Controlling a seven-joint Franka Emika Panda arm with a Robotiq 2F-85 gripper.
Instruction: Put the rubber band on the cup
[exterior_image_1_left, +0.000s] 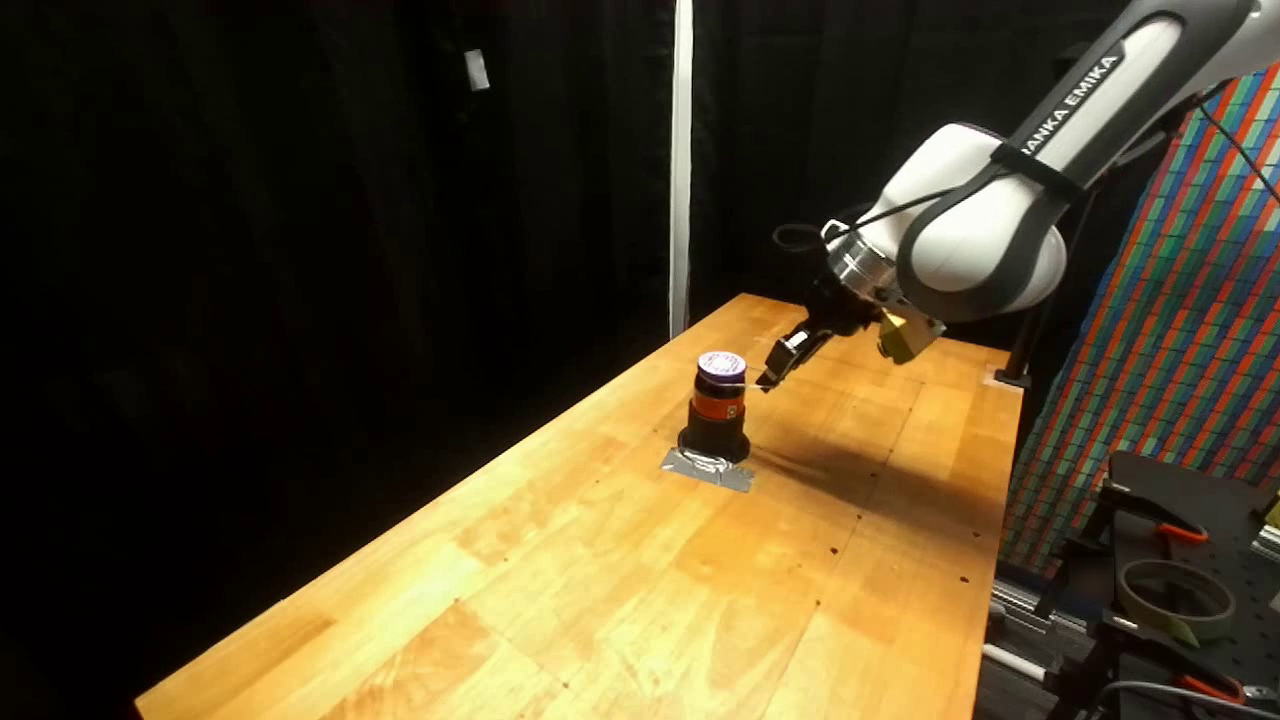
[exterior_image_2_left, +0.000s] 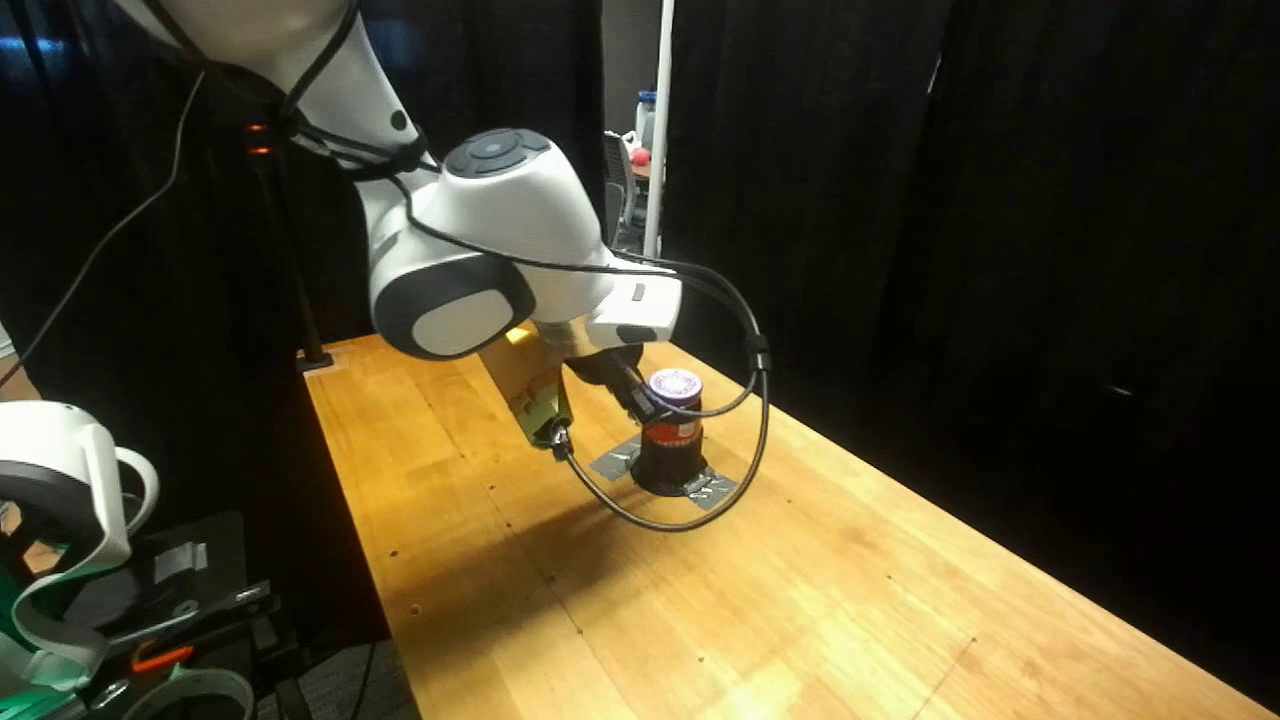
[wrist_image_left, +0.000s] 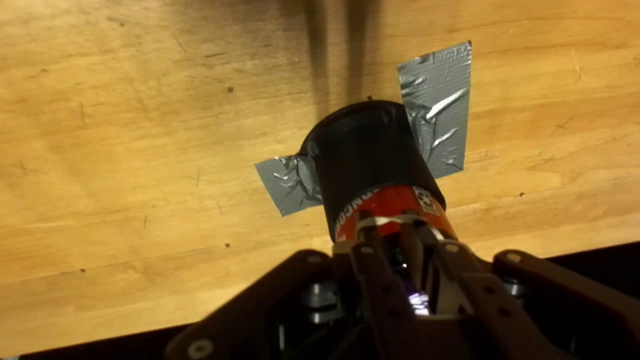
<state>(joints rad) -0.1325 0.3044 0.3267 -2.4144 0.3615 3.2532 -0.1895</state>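
The rubber band (wrist_image_left: 382, 220) spans the parted tips of my gripper (wrist_image_left: 390, 224) in the wrist view. In an exterior view it stretches toward the upright cup (exterior_image_1_left: 718, 405), just ahead; whether it encircles that, I can't tell. In an exterior view my fingertips (exterior_image_2_left: 643, 405) slant beside the cup's top.

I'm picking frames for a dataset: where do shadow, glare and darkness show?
Wrist view: the fingers are dark, the silver tape glints, and two blurred shadow streaks lie on the wooden table beside the cup; both exterior views: a broad shadow falls on the table, and the black curtains lose most detail.
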